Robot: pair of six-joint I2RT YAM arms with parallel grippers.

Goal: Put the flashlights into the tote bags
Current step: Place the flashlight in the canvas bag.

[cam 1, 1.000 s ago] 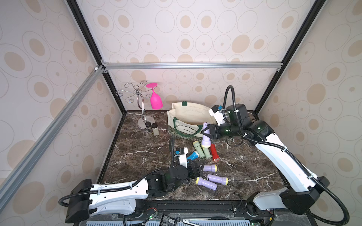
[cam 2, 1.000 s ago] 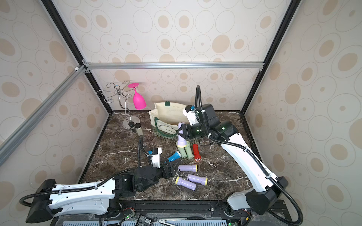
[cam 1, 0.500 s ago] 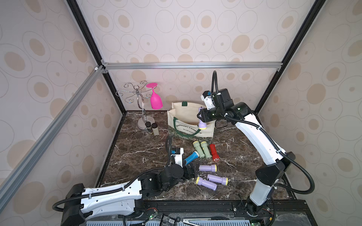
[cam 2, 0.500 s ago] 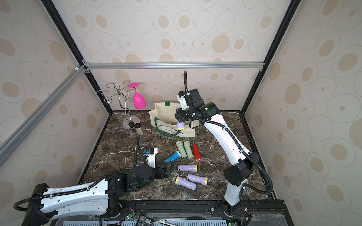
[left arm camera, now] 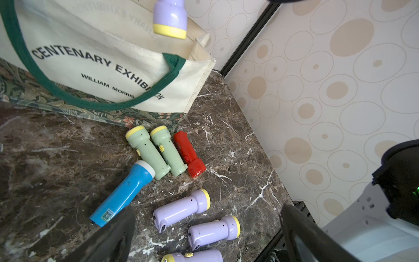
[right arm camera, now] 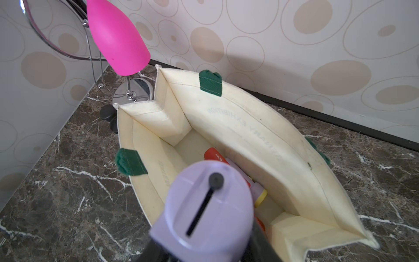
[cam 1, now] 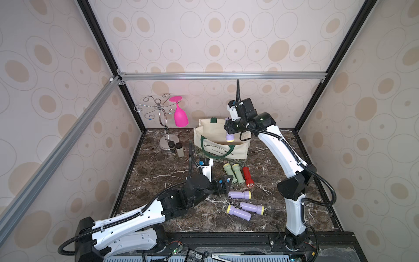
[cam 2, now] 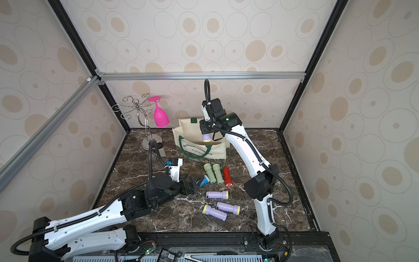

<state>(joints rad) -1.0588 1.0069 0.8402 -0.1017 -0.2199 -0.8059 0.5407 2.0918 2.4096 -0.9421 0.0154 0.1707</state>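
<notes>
One lilac flashlight (cam 1: 229,137), gripped by right claw (cam 1: 229,132), hangs above tote bag (cam 1: 239,151).

Enclosure: three wall panels (cam 1: 215,34) papered cream, printed with beige ovals inside thin ring outlines. Black corner posts (cam 1: 98,34) rise at the two back corners and lean outward in both top views. One aluminium crossbar (cam 1: 222,76) spans the back wall; a second aluminium bar (cam 1: 59,152) runs forward along the left wall. Work surface: dark brown marble tabletop (cam 1: 156,167), white veins, slight sheen. Back left corner: chrome wire glass rack (cam 1: 162,120), a pink wine glass (cam 1: 180,115) hanging upside down from it, two dark-capped jars (cam 1: 179,148) at its base. Light even, shadows soft.
</notes>
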